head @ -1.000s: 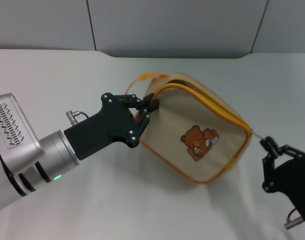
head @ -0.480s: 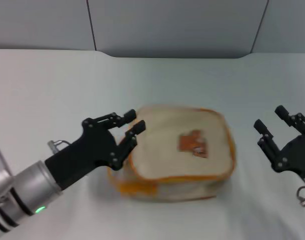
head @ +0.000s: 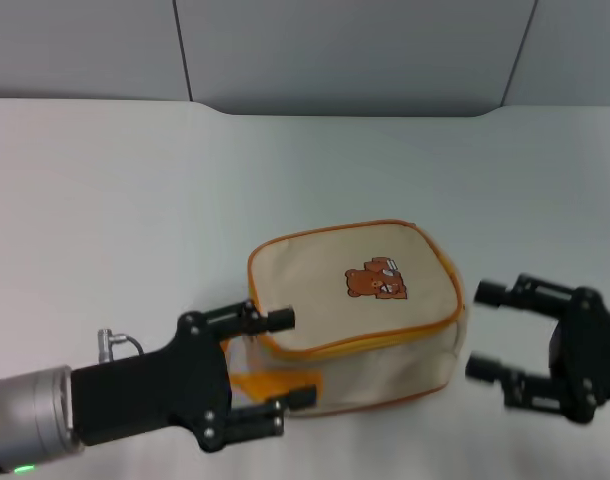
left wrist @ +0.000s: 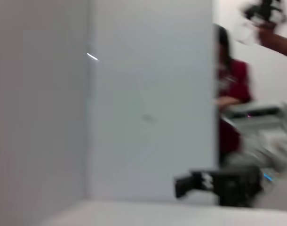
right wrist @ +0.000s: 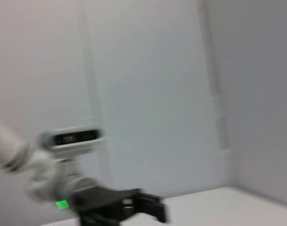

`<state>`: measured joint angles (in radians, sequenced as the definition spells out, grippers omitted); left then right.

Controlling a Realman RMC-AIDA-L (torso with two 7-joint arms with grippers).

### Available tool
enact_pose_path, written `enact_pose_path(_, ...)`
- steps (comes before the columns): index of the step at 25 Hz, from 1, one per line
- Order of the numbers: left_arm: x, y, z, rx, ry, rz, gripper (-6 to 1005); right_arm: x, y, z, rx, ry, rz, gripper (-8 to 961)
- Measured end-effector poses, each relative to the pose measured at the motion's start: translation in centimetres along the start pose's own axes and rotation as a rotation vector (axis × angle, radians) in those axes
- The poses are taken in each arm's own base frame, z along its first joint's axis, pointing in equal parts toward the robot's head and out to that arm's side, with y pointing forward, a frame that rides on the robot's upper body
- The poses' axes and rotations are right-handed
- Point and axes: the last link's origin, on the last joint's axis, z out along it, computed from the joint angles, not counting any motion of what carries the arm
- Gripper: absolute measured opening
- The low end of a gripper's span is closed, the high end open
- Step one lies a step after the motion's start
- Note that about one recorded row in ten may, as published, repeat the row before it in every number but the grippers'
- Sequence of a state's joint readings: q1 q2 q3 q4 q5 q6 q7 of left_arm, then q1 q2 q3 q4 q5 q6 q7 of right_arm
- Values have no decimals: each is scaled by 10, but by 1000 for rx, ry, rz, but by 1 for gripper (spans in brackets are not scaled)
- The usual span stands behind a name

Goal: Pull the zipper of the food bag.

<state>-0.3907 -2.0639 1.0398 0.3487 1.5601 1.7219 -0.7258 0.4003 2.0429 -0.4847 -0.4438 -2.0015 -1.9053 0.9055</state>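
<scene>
The food bag [head: 355, 300] lies flat on the white table [head: 105, 200], bear patch [head: 375, 282] facing up. The yellow-orange zipper [head: 337, 346] runs around its top edge; I cannot see the silver pull tab. The strap loop [head: 270, 383] sticks out at the bag's front-left corner. My left gripper [head: 293, 358] is open at that corner, one finger on either side of the strap loop, holding nothing. My right gripper [head: 480, 330] is open and empty, just off the bag's right end. The bag does not show in either wrist view.
A grey wall panel [head: 345, 50] stands behind the table's far edge. In the left wrist view the other arm's gripper [left wrist: 219, 183] shows far off, with a person in red [left wrist: 233, 94] behind it. The right wrist view shows the left arm [right wrist: 87, 202].
The bag was held tilted up between both grippers; both let go and it dropped flat on the table. Both grippers opened and moved toward the front edge, beside the bag.
</scene>
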Motion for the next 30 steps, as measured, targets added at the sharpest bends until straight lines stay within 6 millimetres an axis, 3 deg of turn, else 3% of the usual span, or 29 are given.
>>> enact_pose_path(4,-2,3,-1,-23,-29,-16,751,-4,-1,5,-90,51,21,758)
enact_pose_path(9,-4,4,-2,-23,-37,-17,826,-3,-1,10,-99,56,18,821)
enact_pose_path(30,-6,7,-6,12,-29,-12,827,4,-1,16,-78,73,15,833)
